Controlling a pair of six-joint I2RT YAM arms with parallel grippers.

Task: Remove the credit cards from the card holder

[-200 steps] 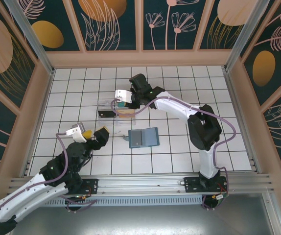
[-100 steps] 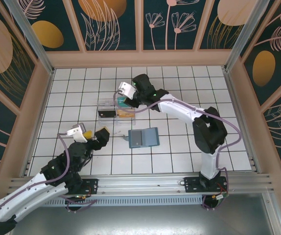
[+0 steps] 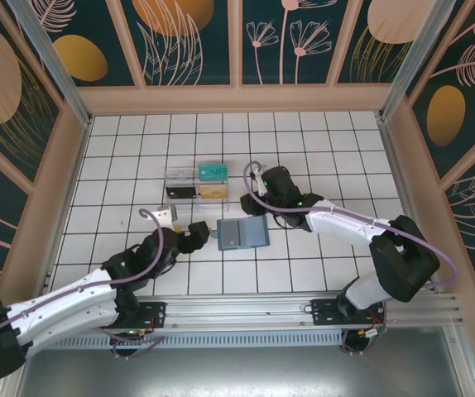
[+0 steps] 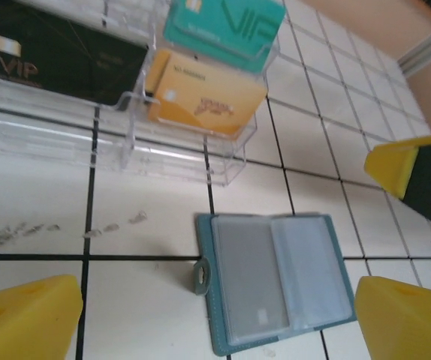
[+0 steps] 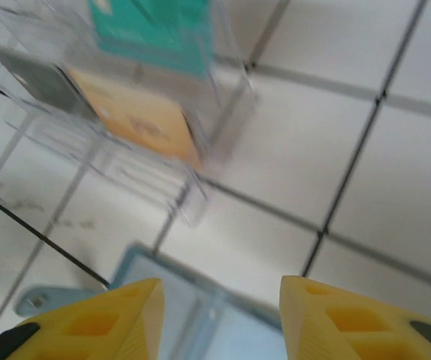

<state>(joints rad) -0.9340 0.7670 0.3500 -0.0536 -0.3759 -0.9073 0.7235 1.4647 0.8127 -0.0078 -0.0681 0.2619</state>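
Observation:
The slate-blue card holder lies open on the tiles, clear sleeves up. Its far edge shows blurred in the right wrist view. The credit cards sit in the clear plastic box: teal, orange and black. My left gripper is open just left of the holder, its wide jaws framing it. My right gripper hangs open above the holder's far edge, nothing between its fingers.
The clear box stands about one tile beyond the holder. A yellow finger of the right gripper shows at the right in the left wrist view. Wooden walls ring the tiled floor.
My right gripper left the clear box, where the teal card now rests, and came back to the holder's far edge. My left gripper moved right, up to the holder.

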